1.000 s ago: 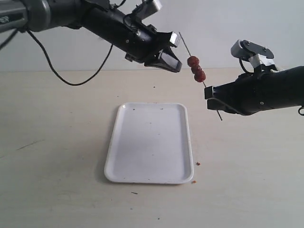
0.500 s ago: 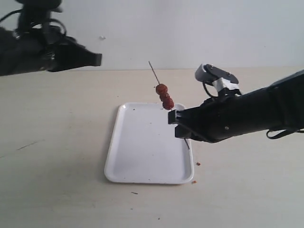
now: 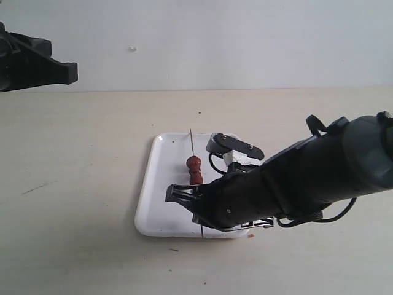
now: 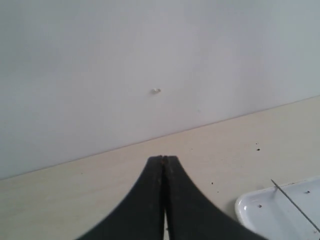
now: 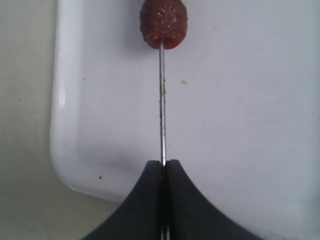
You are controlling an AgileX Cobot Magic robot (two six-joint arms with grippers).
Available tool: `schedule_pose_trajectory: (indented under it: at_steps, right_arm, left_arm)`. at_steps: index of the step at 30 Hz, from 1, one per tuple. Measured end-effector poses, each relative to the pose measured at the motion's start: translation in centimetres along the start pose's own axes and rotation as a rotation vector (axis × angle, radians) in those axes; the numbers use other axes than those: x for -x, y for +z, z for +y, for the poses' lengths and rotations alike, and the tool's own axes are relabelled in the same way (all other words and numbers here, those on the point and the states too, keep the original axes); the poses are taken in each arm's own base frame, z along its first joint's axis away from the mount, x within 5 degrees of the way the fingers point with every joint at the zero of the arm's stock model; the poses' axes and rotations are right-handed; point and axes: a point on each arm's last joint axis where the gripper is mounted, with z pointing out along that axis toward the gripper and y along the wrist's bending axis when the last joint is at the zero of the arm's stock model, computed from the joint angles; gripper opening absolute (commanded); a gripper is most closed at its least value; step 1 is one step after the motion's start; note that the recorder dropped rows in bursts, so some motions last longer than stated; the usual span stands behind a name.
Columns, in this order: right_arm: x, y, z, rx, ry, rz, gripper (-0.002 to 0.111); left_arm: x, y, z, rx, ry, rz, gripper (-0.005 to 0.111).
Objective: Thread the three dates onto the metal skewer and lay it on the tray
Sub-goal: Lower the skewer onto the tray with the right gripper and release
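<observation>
Fingers (image 5: 145,200) of the right gripper (image 5: 163,167) pressed together on the metal skewer (image 5: 161,100), pinching its bare shaft a short way behind the fruit, with the grip point over the near end of the tray (image 5: 250,125). Fingers (image 4: 150,200) of the left gripper (image 4: 163,159) likewise pressed together, holding nothing, raised at the left edge of the exterior view above the bench (image 3: 73,184), well apart from the work.

Threading stage, by judgement, complete. Three dates (image 3: 194,169) seated on the shaft as one close-packed red-brown cluster, touching one another, between the pointed end and the grip. Single fruits hard to separate in the exterior view, so a count of three is probable, not certain. Only the nearest fruit shown in the right wrist view.

Laying stage begun, not yet finished. Skewer lengthwise over the inside of the tray, pointed end toward the far rim, short rear end showing below the gripper at the near rim. Shaft seemingly tilted, point upward, in the exterior view. Contact between fruit and tray floor not resolvable in either view.

Left to do, by judgement: lowering until shaft and fruit rest on the tray, parting of the right fingers, and withdrawal without dragging the skewer off the rim.
</observation>
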Motion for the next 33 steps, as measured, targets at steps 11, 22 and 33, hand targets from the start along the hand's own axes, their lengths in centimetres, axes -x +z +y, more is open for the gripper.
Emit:
schedule_pose_trajectory:
  at_steps: [11,22,33]
  right_arm:
    - [0.1,1.5,-0.3,-0.041,0.046,0.000,0.043]
    - [0.6,1.4,-0.5,-0.077,-0.014,-0.043,0.046]
    - [2.5,-1.7,0.4,-0.102,-0.167,-0.186,0.046]
  left_arm:
    - [-0.1,-0.1,-0.1,-0.020,0.006,0.012,0.000]
    - [-0.2,-0.2,-0.2,-0.027,0.006,0.018,0.000]
    - [-1.0,-1.5,0.2,-0.014,0.015,0.014,0.000]
